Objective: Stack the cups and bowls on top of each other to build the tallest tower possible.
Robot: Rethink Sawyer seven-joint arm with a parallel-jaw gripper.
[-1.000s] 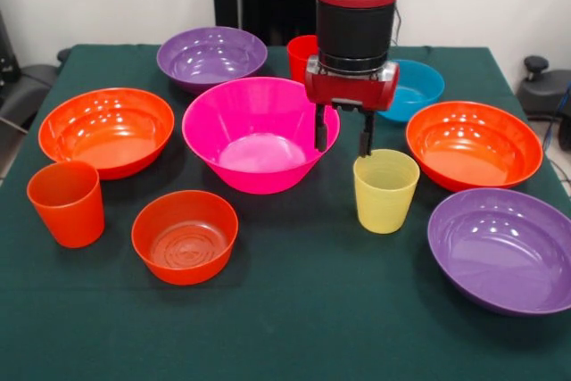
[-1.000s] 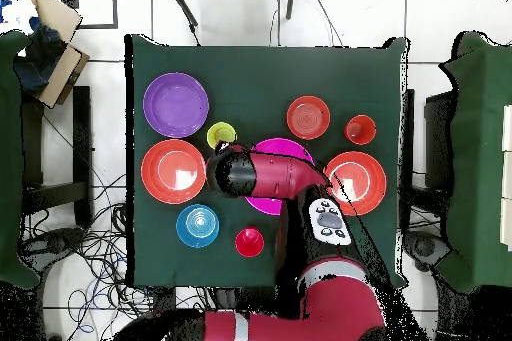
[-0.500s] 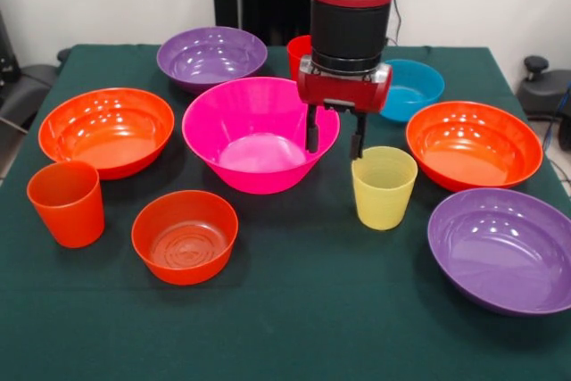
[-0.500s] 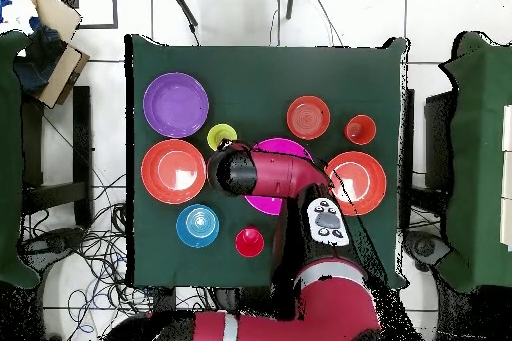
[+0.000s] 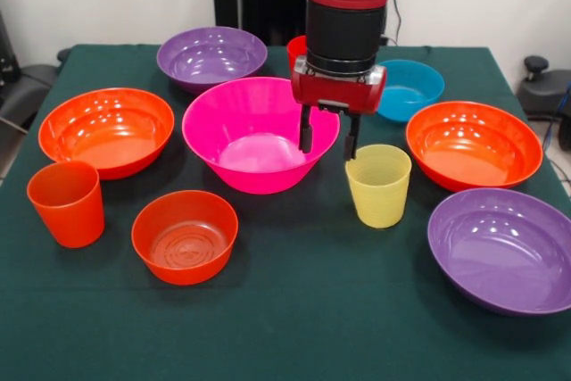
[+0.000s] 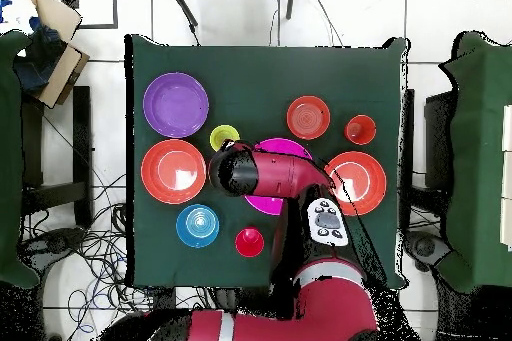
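My gripper [image 5: 327,147] is open and empty. It hangs between the big pink bowl [image 5: 259,131] and the yellow cup [image 5: 379,186]: one finger is over the bowl's right rim, the other is at the cup's far left rim. The pink bowl is empty and nothing is stacked. The orange cup [image 5: 67,202] and small orange bowl [image 5: 185,236] stand front left. The red cup [image 5: 297,45] peeks out behind the arm. In the overhead view the arm's end [image 6: 232,169] hides the gripper, next to the yellow cup [image 6: 224,138].
Wide orange bowls stand at the left [image 5: 107,129] and right [image 5: 473,142]. One purple bowl [image 5: 211,55] is at the back, another [image 5: 504,247] at the front right. The small blue bowl [image 5: 412,86] is at the back right. The green table's [image 5: 294,327] front strip is bare.
My gripper has moved slightly to the left. The yellow cup has shifted a little to the left with it.
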